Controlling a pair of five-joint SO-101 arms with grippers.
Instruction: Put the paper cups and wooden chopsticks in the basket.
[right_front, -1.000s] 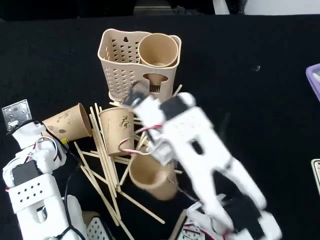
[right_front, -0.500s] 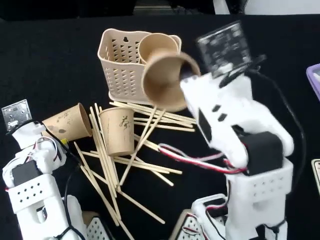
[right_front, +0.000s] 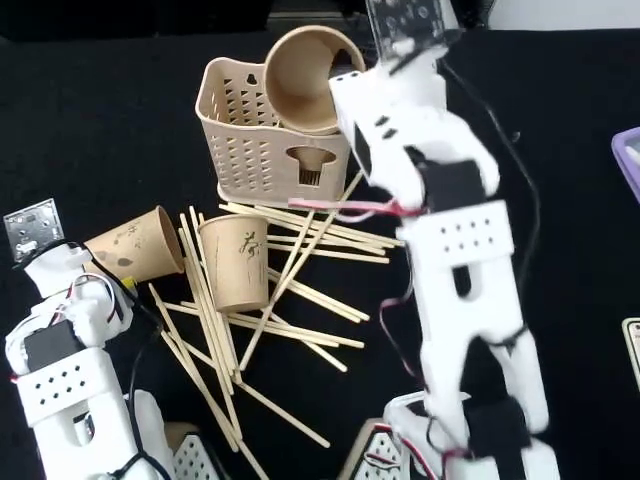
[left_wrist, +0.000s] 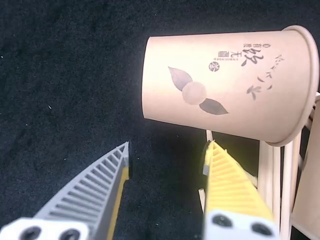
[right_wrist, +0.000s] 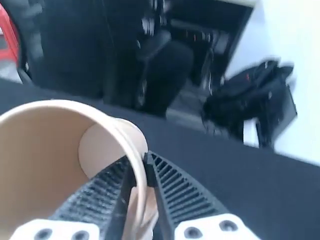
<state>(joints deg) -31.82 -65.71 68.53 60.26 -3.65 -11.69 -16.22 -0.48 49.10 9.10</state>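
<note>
My right gripper (right_wrist: 139, 167) is shut on the rim of a brown paper cup (right_wrist: 45, 160). In the high view this cup (right_front: 300, 80) hangs tilted over the right end of the beige basket (right_front: 245, 140), its mouth facing the camera. Another cup (right_front: 140, 243) lies on its side at the left, and a third cup (right_front: 235, 262) stands among the scattered wooden chopsticks (right_front: 300, 265). My left gripper (left_wrist: 167, 150) is open just short of the lying cup (left_wrist: 225, 85), touching nothing. The left arm (right_front: 60, 350) sits at the lower left.
A purple object (right_front: 628, 155) lies at the table's right edge. The right arm (right_front: 460, 260) stretches from the front edge up to the basket. Bare black table surrounds the basket at the left and back.
The right arm has lifted a cup off the chopstick pile and swung it up and back to above the basket. The left arm has not moved.
</note>
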